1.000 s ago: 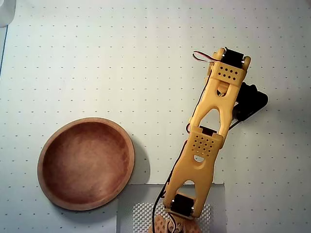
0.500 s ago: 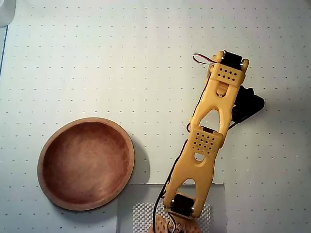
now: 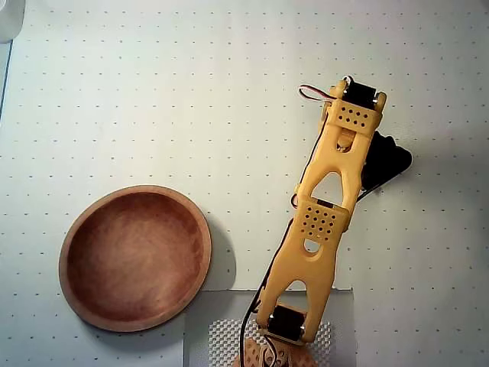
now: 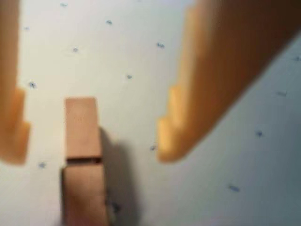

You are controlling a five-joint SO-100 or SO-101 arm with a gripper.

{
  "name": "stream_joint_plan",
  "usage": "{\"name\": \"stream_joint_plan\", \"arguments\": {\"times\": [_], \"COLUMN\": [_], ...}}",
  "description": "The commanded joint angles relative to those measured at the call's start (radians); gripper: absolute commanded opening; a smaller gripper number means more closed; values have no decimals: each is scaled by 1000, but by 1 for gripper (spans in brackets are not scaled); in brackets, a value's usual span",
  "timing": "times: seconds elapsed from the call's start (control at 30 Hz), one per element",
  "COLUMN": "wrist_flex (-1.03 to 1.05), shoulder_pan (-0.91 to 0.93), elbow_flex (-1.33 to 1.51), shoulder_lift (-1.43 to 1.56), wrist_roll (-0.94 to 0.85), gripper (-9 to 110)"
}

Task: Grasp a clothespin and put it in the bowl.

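In the wrist view a light-tan wooden clothespin point(image 4: 82, 160) lies on the dotted white surface, running down past the bottom edge. My gripper point(image 4: 91, 143) is open, with one orange fingertip point(image 4: 14, 136) to the clothespin's left and the other point(image 4: 174, 136) to its right, neither touching it. The overhead view shows the yellow arm point(image 3: 325, 222) reaching up and right; the clothespin and the fingers are hidden beneath it. The reddish-brown wooden bowl point(image 3: 76, 229) sits at lower left, with nothing inside.
A grey mesh mat point(image 3: 214, 321) lies under the arm's base at the bottom of the overhead view. The white dotted tabletop point(image 3: 191, 92) spreads all around. A pale object point(image 3: 9, 19) shows at the top-left corner.
The arm's far end has swung slightly left in the overhead view. The bowl has not moved.
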Motion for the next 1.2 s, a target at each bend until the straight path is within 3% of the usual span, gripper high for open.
{"name": "stream_joint_plan", "arguments": {"times": [0.0, 0.77, 1.07, 1.17], "wrist_flex": [9, 12, 12, 12], "shoulder_pan": [9, 12, 12, 12], "elbow_flex": [-60, -43, -43, -43], "shoulder_lift": [9, -55, -52, -46], "wrist_roll": [5, 6, 6, 6], "gripper": [18, 17, -4, -3]}}
